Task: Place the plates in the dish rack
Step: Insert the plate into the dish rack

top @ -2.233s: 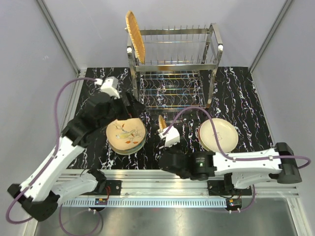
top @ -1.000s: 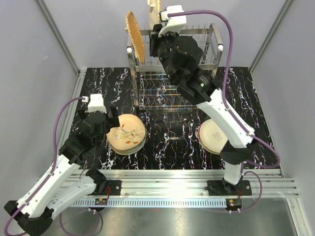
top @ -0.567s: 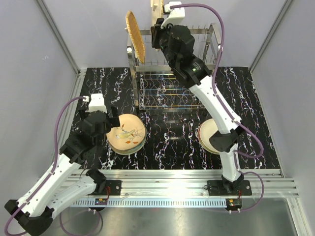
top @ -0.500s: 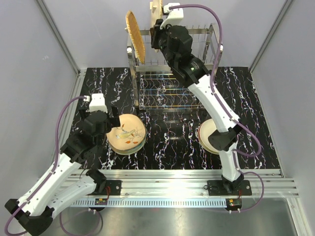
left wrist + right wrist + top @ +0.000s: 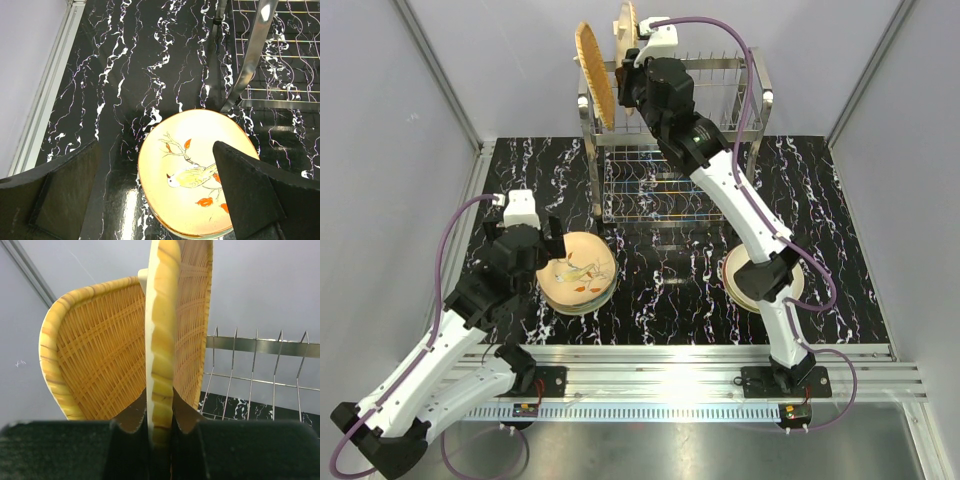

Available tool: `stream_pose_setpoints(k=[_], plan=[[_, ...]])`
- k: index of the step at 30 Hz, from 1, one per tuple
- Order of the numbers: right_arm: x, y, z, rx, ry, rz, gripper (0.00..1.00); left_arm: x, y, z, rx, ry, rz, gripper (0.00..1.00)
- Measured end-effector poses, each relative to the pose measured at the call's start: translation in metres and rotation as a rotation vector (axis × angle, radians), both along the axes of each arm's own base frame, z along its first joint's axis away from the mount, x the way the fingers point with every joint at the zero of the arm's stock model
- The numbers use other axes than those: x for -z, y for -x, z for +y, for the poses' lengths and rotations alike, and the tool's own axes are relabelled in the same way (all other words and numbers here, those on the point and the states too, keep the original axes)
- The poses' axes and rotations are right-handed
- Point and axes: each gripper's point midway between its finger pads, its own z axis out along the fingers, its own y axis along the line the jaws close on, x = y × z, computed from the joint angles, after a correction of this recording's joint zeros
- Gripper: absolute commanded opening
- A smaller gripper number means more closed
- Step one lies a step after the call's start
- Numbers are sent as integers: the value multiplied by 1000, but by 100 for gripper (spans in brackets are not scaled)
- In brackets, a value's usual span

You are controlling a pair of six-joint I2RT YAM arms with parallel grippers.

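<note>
- Holding an orange woven plate by its front rim, the right end effector is pinched shut on it. The plate stands on edge, at the top tier of the dish rack.
- The rack sits at 12 o'clock on the bench. A second woven plate already stands at the rack's left end, at about 11 o'clock, just beside the held one.
- The left end effector is wide open and holds nothing. It hangs over the bird plate, which tops a small pile at 8 o'clock on the bench.
- More pale plates wait in a pile at 4 o'clock.
- I think the job has only begun: one plate is in and most are waiting.
- What could go wrong: the two woven plates are very close. If the held one goes down a bit crooked, it may bump the standing one and tip it out.
- The thin tines stand close together. If the rim lands on a tine and not in a gap, the plate may lean or roll off when let go.
- The grip is on a small bit of rim, so a quick move might make the plate slip.
</note>
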Motion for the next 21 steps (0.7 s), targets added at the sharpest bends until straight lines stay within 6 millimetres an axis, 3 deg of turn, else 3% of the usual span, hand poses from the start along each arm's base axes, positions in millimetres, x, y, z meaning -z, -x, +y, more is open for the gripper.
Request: stream_pose_setpoints(k=[14, 21], plan=[[3, -3, -1, 16, -11, 10, 0, 0, 0, -2, 9, 4, 1, 99], [-1, 5, -1, 32, 7, 1, 0, 0, 1, -3, 15, 7, 3, 99]])
